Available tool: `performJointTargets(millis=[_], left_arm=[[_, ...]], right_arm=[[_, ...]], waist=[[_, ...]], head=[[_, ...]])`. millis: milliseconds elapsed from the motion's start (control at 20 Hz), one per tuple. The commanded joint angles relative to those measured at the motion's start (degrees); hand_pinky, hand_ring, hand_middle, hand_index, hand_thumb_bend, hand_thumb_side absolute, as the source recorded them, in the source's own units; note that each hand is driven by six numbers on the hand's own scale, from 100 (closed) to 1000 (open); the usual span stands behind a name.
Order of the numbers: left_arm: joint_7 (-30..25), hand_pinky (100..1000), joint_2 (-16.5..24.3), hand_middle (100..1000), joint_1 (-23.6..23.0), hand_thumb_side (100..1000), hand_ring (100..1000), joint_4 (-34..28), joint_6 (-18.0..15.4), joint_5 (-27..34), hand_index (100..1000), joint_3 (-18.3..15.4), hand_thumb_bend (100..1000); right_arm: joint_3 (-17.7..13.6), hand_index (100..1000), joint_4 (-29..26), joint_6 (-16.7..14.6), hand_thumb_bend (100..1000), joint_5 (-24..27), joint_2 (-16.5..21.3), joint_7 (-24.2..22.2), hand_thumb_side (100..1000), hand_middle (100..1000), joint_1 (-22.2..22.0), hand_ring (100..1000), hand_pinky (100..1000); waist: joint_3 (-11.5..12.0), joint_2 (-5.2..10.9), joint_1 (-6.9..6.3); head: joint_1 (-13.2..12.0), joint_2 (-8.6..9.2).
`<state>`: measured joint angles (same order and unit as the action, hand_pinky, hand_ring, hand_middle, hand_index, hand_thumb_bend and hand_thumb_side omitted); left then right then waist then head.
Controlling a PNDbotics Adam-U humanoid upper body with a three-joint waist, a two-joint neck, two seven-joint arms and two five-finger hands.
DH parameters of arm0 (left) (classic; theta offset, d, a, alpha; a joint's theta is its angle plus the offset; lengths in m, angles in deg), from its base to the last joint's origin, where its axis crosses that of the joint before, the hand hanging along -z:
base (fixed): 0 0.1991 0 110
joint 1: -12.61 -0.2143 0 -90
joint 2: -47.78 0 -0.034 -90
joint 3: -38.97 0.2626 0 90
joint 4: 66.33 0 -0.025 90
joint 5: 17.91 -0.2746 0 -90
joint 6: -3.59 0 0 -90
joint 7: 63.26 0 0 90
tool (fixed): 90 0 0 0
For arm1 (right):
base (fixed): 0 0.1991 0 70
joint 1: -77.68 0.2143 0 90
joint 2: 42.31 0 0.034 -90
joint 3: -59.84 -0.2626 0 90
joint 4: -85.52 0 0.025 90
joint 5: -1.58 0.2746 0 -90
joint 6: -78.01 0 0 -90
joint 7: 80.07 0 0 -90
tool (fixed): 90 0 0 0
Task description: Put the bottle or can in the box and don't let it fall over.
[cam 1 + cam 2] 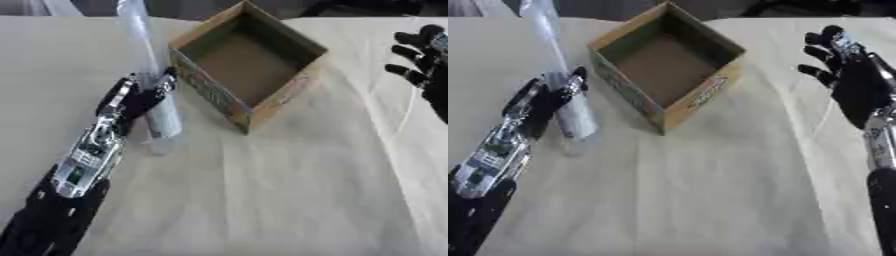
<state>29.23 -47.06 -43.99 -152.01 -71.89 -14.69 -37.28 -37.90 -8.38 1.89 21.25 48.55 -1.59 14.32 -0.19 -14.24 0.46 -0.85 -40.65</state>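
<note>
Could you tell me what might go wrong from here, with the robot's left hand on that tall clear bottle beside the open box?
1. The bottle is tall and slim, and the left robot hand grips it low, so it may tip during the lift.
2. The cardboard box stands close to its right; the bottle's base could catch the near wall and shove the box.
3. Set down off-centre inside, it could lean against a wall. The right robot hand hovers open, steadying nothing.

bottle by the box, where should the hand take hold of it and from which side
Grip the clear bottle around its lower body, coming from its left, away from the open box. It is tall, slim and upright, so a low wrap should keep it from tipping. The left hand is curled there. The right hand is open, apart.
</note>
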Motion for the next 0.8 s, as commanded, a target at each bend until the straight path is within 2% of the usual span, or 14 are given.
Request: performJointTargets(millis=[50,300,600,800], left_arm=[[0.6,650,1.5,100,0.9,620,325,-3.7,-2.4,-4.1,124,-0.4,100],[1.9,614,2.0,100,0.9,672,334,-7.5,-3.5,-8.8,127,-0.9,100],[3.0,614,2.6,100,2.1,672,336,-10.9,-2.8,-7.9,128,-1.3,100],[3.3,626,3.8,100,6.1,672,338,-12.7,-2.5,-6.7,128,-1.4,100]], right_arm=[[-0.5,711,-1.4,0.1,100,0.0,0.9,0.0,625,920,0.5,1000,882],[-0.5,709,-1.7,0.2,100,0.2,1.0,0.0,623,919,0.4,1000,883],[-0.4,707,-2.0,0.4,100,0.5,1.0,0.0,619,919,0.5,1000,884],[-0.2,707,-2.3,0.5,100,0.7,0.8,-0.2,618,919,1.0,1000,885]], waist=[[-0.1,0.97,-0.11],[0.0,1.19,-0.41],[0.0,1.39,-0.67],[-0.6,1.29,-0.63]], head=[[0.2,0.49],[0.4,0.42],[0.4,0.46],[0.1,1.06]])
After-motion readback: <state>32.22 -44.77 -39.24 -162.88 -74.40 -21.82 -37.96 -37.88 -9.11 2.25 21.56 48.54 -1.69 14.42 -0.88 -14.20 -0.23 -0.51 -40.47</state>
